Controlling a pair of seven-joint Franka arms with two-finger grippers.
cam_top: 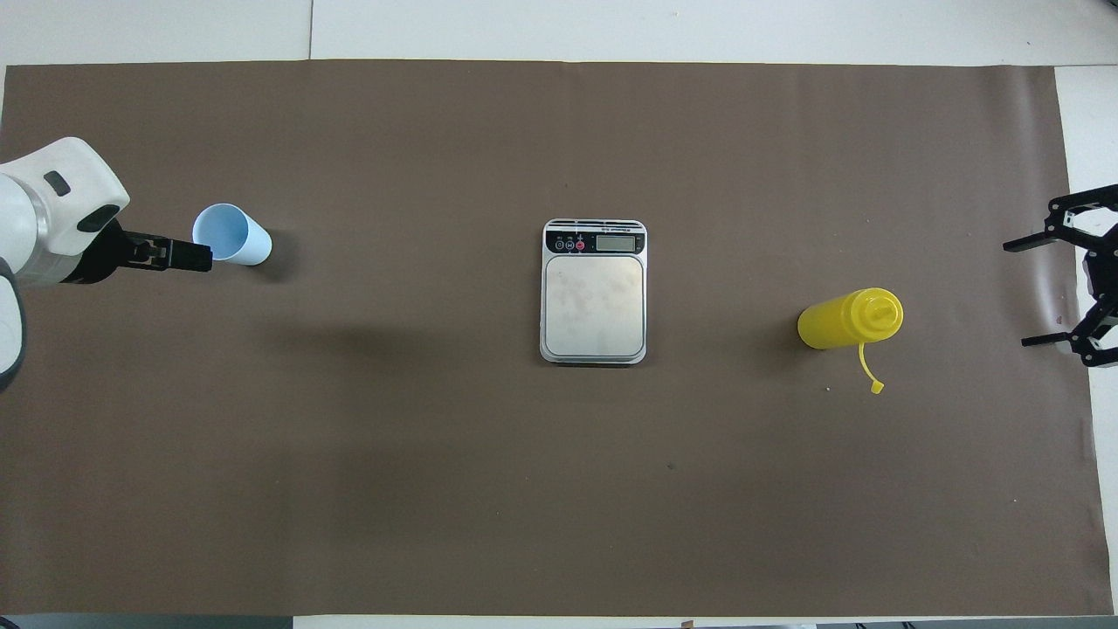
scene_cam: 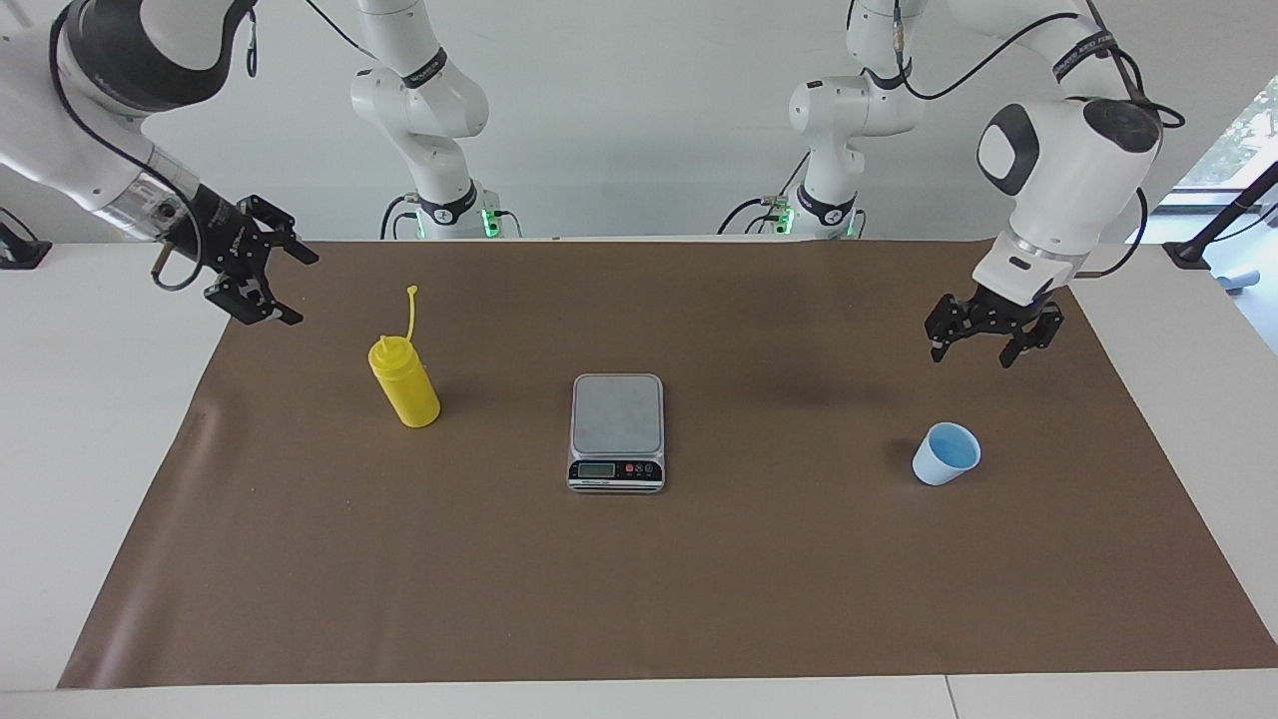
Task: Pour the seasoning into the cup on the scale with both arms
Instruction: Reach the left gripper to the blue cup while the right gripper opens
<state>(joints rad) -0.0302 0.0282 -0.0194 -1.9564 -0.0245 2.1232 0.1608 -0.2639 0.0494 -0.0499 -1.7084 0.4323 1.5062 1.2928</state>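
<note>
The bottle [scene_cam: 403, 387] is the nearest of the three things to the robots. It stands upright on the brown mat [scene_cam: 699, 579] toward the right arm's end of the surface, its long axis vertical and its nozzle pointing up. The cap is off, and its strap [scene_cam: 409, 312] sticks out toward the robots.

The right pincer [scene_cam: 298, 290] hangs in the air by the mat's edge at that end. It points mostly down, somewhat tilted, with its jaws wide apart and holds nothing. The bottle lies lower than it, toward the middle of the surface and well apart from it. The right arm is clearly the nearer one for the bottle.

The scale [scene_cam: 617, 431] lies flat at the centre, a little farther out. Its plate is bare and its display end points away from the robots.

The cup [scene_cam: 947, 454] is farthest out, toward the left arm's end. It stands upright with its mouth up and is not yet on the scale. The left pincer [scene_cam: 970, 358] points down above the mat with its jaws apart and empty. The cup sits below it, apart from it, so I judge a downward reach by the left arm comes first.
</note>
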